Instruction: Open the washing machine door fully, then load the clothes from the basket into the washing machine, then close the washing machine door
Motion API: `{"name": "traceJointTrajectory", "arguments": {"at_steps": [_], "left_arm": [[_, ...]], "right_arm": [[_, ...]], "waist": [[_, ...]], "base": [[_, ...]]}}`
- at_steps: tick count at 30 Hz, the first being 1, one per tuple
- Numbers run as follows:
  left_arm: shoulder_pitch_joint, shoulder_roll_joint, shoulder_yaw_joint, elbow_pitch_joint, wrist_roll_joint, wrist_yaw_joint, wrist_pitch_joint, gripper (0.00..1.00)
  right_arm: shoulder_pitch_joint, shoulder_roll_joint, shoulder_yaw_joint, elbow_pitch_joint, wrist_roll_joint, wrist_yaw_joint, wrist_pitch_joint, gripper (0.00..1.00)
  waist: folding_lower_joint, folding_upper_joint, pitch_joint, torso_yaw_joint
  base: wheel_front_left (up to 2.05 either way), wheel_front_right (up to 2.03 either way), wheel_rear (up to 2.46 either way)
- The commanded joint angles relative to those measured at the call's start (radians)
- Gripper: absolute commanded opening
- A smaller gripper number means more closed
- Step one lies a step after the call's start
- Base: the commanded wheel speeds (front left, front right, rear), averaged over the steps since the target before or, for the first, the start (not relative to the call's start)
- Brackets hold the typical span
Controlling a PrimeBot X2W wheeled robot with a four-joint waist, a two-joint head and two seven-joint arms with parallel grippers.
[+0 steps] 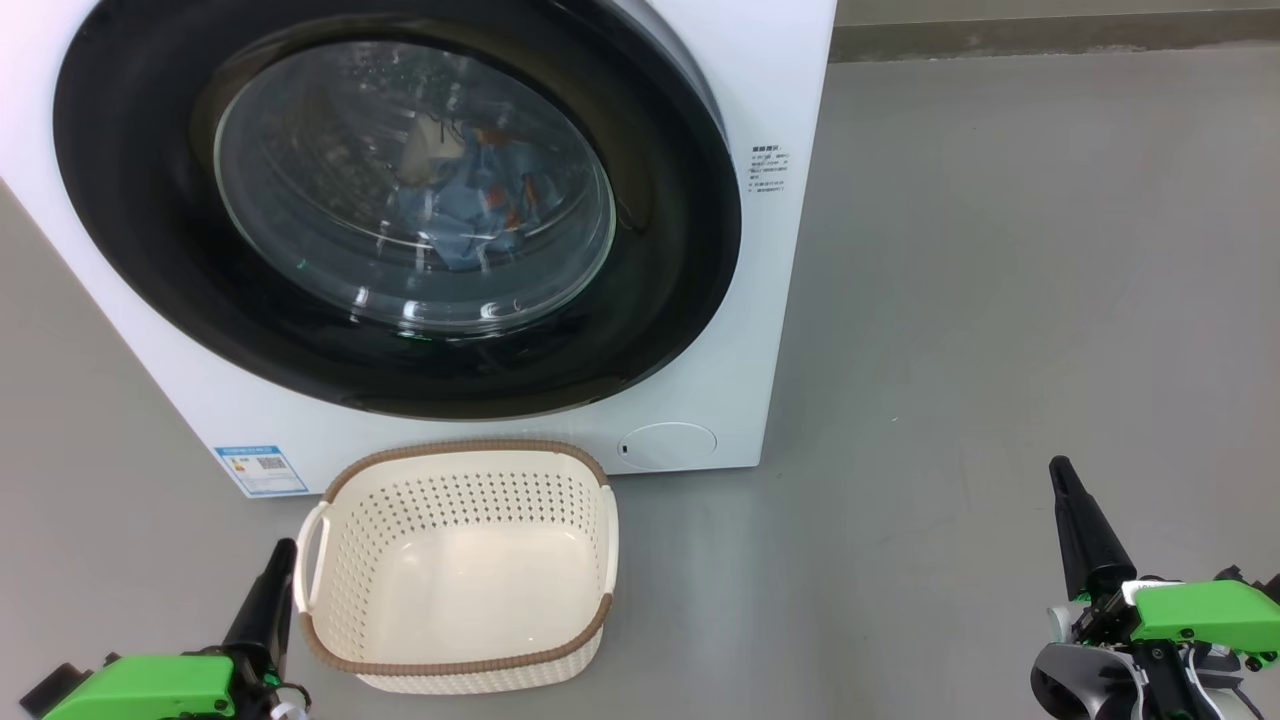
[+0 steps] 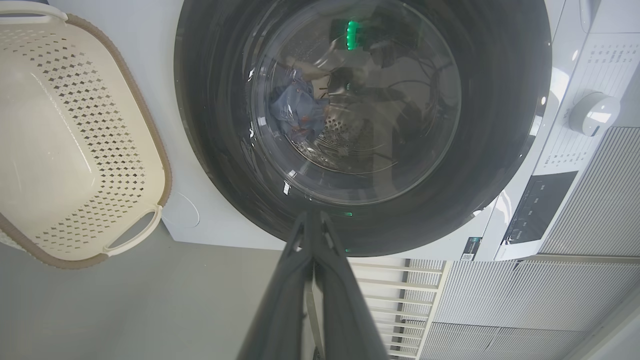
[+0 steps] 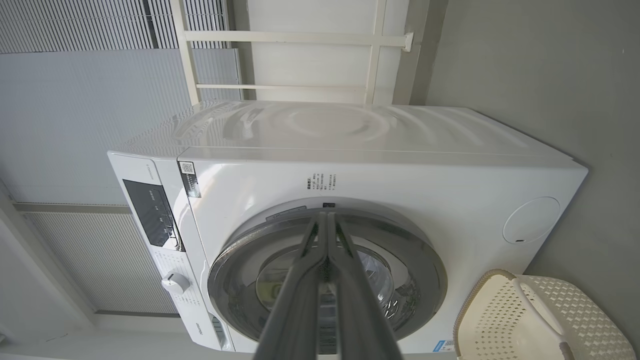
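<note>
The white washing machine [image 1: 770, 300] stands ahead with its round black-rimmed door [image 1: 400, 210] shut against the front. Through the glass I see blue clothes [image 1: 480, 210] with orange print lying in the drum, also clothes [image 2: 295, 110] in the left wrist view. The cream basket [image 1: 460, 470] sits on the floor in front of the machine and holds nothing. My left gripper [image 1: 283, 548] is shut at the lower left, beside the basket's left handle. My right gripper [image 1: 1060, 468] is shut at the lower right, well away from the machine. Both hold nothing.
Grey floor [image 1: 1000, 250] stretches to the right of the machine. A blue label [image 1: 262, 470] and a round cover [image 1: 668, 445] sit low on the front. The control panel with a dial [image 2: 595, 114] is at the machine's top. A white rack [image 3: 300, 60] stands behind.
</note>
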Motion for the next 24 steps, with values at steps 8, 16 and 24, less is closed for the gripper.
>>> {"name": "traceJointTrajectory", "arguments": {"at_steps": [8,16,24], "left_arm": [[-0.041,0.013,0.034,-0.032,-0.008,0.001,0.005,0.00],[-0.041,0.013,0.034,-0.032,-0.008,0.001,0.005,0.00],[-0.041,0.013,0.034,-0.033,-0.008,0.001,0.005,0.00]], "right_arm": [[-0.003,-0.040,0.047,-0.040,0.033,0.002,-0.031,0.00],[-0.004,-0.057,0.068,-0.048,0.051,0.002,-0.049,0.00],[-0.006,-0.072,0.087,-0.056,0.068,0.002,-0.064,0.00]], "waist": [[0.0000,0.0000,0.000,0.000],[0.0000,0.0000,0.001,0.000],[0.0000,0.0000,0.001,0.000]], "base": [[0.00,0.00,0.00],[0.00,0.00,0.00],[0.00,0.00,0.00]]}}
